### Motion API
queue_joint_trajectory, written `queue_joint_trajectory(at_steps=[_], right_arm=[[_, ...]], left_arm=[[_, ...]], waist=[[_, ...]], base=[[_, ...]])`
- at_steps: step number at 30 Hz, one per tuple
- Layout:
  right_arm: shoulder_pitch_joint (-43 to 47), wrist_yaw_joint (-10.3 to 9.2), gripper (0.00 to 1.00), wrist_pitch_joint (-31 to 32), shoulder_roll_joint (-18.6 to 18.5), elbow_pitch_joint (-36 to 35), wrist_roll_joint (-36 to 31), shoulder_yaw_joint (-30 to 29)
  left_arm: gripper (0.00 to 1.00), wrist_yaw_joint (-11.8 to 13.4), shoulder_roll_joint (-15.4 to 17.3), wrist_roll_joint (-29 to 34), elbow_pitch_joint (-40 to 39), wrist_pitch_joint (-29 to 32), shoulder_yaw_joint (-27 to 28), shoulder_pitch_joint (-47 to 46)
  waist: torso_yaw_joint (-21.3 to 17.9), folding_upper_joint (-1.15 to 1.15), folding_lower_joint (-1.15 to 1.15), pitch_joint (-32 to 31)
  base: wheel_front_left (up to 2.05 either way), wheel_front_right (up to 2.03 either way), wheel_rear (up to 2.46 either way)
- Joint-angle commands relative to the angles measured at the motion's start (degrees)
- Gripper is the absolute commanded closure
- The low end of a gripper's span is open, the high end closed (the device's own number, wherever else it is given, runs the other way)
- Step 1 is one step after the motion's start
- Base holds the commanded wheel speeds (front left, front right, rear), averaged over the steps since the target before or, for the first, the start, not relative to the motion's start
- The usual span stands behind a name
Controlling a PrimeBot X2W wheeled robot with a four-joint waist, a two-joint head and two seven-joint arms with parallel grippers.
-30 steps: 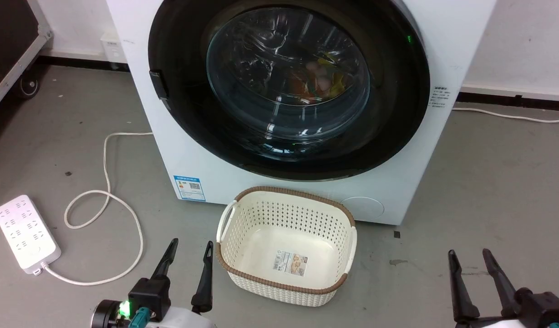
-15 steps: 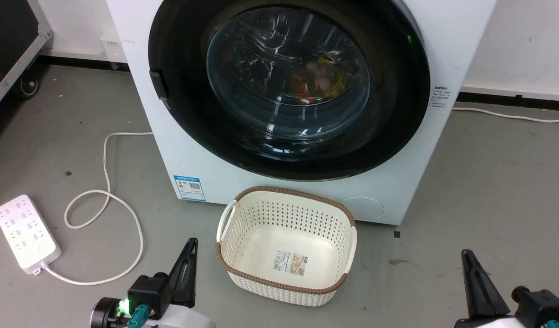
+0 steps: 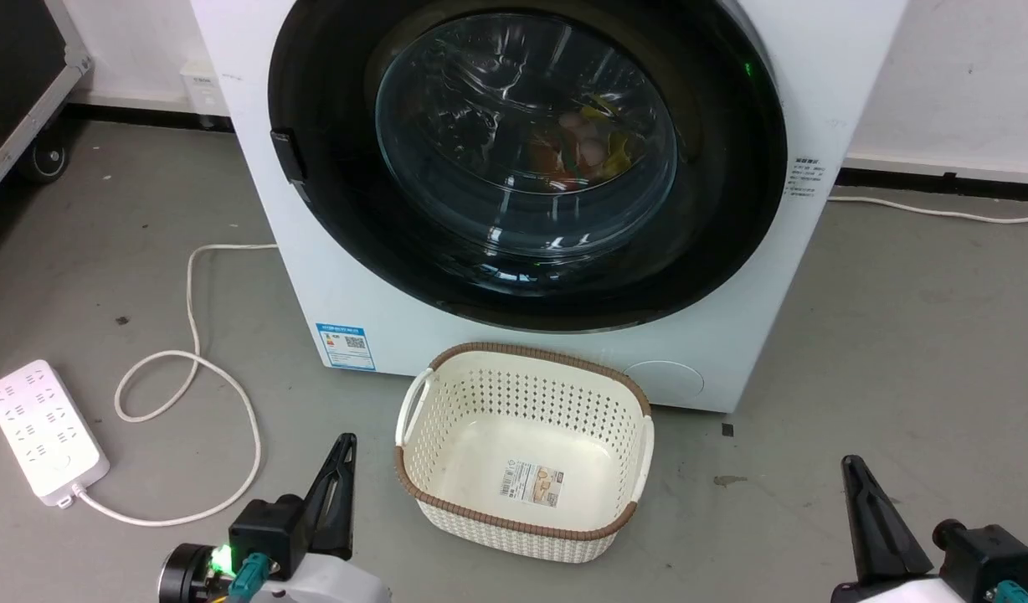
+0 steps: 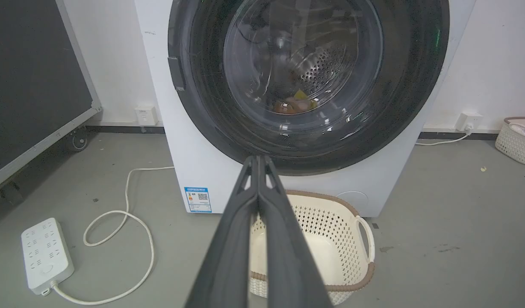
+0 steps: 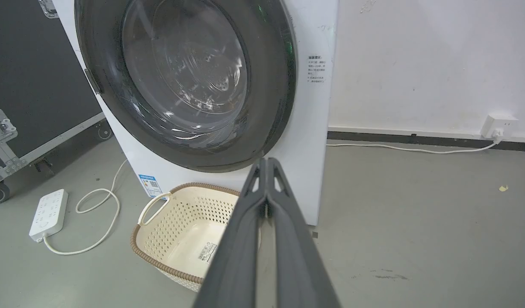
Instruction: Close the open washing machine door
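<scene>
Head view looks down on a grey concrete floor [image 3: 916, 335], scuffed and spotted, with the washing machine [image 3: 330, 276] standing on it against a white wall [image 3: 966, 75] that has a dark skirting strip along its foot. The washing machine door [image 3: 732, 218] lies against the machine's front, its glossy black rim flat to the white panel as far as the views show; coloured items show through the glass bowl. A blue sticker [image 3: 345, 346] sits low on the machine's front, at its left corner.

Just in front of the machine stands a cream perforated basket [image 3: 514, 536] with a brown rim. To the machine's left a white power strip [image 3: 41, 431] lies on the floor, its cord [image 3: 229, 245] looping back toward the machine. Further left is a black case [image 3: 12, 67] with metal edging, on castors. To the machine's right a wall socket [image 5: 497, 125] holds a plug, and another pale basket [image 4: 519, 141] sits by the wall.

Both grippers are in front of the machine, well apart from it. The left gripper [image 3: 345, 444] is beside the basket and the right gripper [image 3: 853, 465] is off to the basket's other side. On each, the fingers are pressed together and hold nothing.
</scene>
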Motion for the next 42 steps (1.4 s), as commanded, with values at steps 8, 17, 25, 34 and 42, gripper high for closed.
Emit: queue_joint_trajectory(at_steps=[8, 17, 25, 34, 42], right_arm=[[-1.03, -0.01, 1.0, 1.31, 0.1, -0.78, -1.08, 0.31], [-1.4, -0.01, 1.0, 2.37, 0.13, -1.23, -1.7, 0.54], [-1.72, -0.01, 1.0, 3.31, 0.16, -1.64, -2.27, 0.74], [-2.09, -0.02, 1.0, 4.37, 0.19, -2.09, -2.9, 0.96], [-2.37, -0.02, 1.0, 5.19, 0.21, -2.44, -3.39, 1.14]], left_arm=[[1.0, 0.5, -0.24, 0.82, -1.13, 1.25, 0.54, 0.23], [1.0, 0.71, -0.31, 1.2, -1.94, 2.29, 0.99, 0.3], [1.0, 0.89, -0.37, 1.53, -2.67, 3.23, 1.39, 0.35], [1.0, 1.1, -0.45, 1.91, -3.49, 4.28, 1.84, 0.42], [1.0, 1.26, -0.5, 2.2, -4.12, 5.1, 2.19, 0.46]], waist=[[-0.2, 0.0, 0.0, 0.02], [-0.41, 0.0, 0.0, 0.05], [-0.6, 0.0, 0.0, 0.07], [-0.81, 0.0, 0.0, 0.1], [-0.98, 0.0, 0.0, 0.12]], base=[[0.0, 0.0, 0.0], [0.0, 0.0, 0.0], [0.0, 0.0, 0.0], [0.0, 0.0, 0.0], [0.0, 0.0, 0.0]])
